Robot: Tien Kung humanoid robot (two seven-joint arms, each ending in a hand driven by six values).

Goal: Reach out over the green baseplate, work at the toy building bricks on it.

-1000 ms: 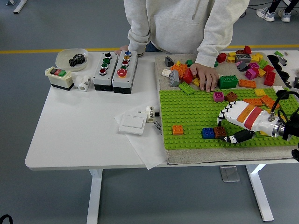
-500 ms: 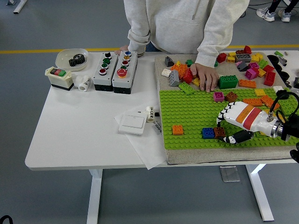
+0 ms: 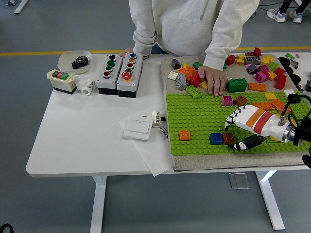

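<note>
While your right hand [image 3: 241, 130] reaches in from the right edge of the frame, low over the green baseplate [image 3: 199, 119], its fingers arch down around a brown brick [image 3: 229, 138] at the lower middle of the plate, with the thumb low on the near side and the fingertips above the far side. You look to be easing your fingers open around that brick, though whether the fingers truly pinch it or only cage it cannot be told from this height. The brown brick sits touching a blue brick [image 3: 216, 139] on its left, so the two likely stand studded to the plate side by side, which would explain the hand coming from the right, where the brown one is free. Further left, an orange brick [image 3: 184, 135] stands alone on the plate. Toward the upper right, loose bricks [image 3: 260, 68] lie heaped on the tan mat beyond the plate, kept off the studs as a supply. There a person's hand [image 3: 214, 80] rests flat among them at the plate's far edge, seemingly steadying it. Your left hand is out of view. At the upper left, button boxes [image 3: 120, 73] stand apart from the work.
</note>
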